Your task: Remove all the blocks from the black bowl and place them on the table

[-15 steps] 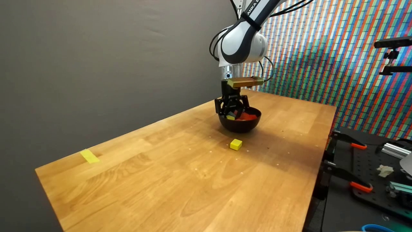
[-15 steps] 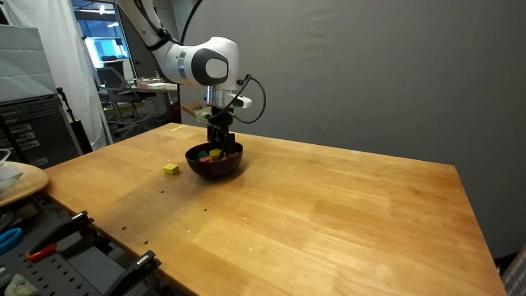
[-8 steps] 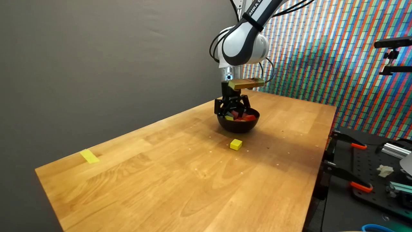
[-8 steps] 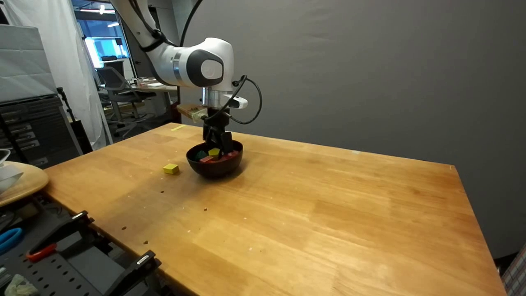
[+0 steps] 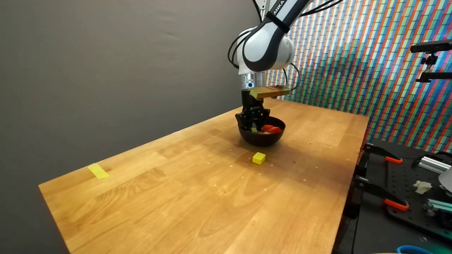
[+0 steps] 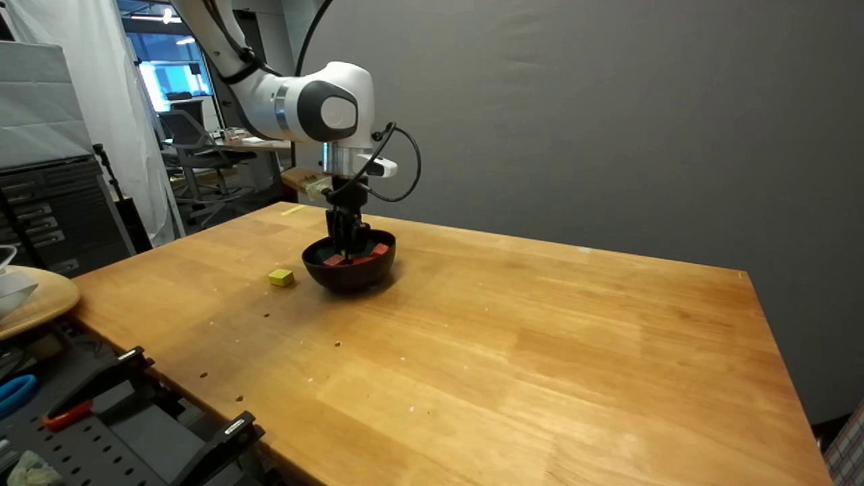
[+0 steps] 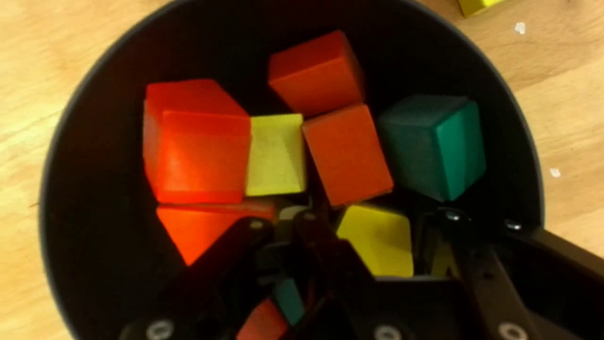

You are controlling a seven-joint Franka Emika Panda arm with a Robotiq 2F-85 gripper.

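- In an exterior view: black bowl point(image 5: 263, 141) upright on the wood-grain surface point(image 5: 197, 204); end effector point(image 5: 253, 128) pointing down inside it; loose yellow block point(image 5: 259, 158) on the surface, near the bowl; yellow tape strip point(image 5: 98, 170) at the edge
- In an exterior view: red blocks point(image 6: 380, 250) visible within the bowl
- In the wrist view: green block point(image 7: 460, 151) near the bowl wall, pale yellow block point(image 7: 276, 156) between red blocks; jaws stand either side of a yellow cube point(image 7: 377, 241), whether they clamp it cannot be told
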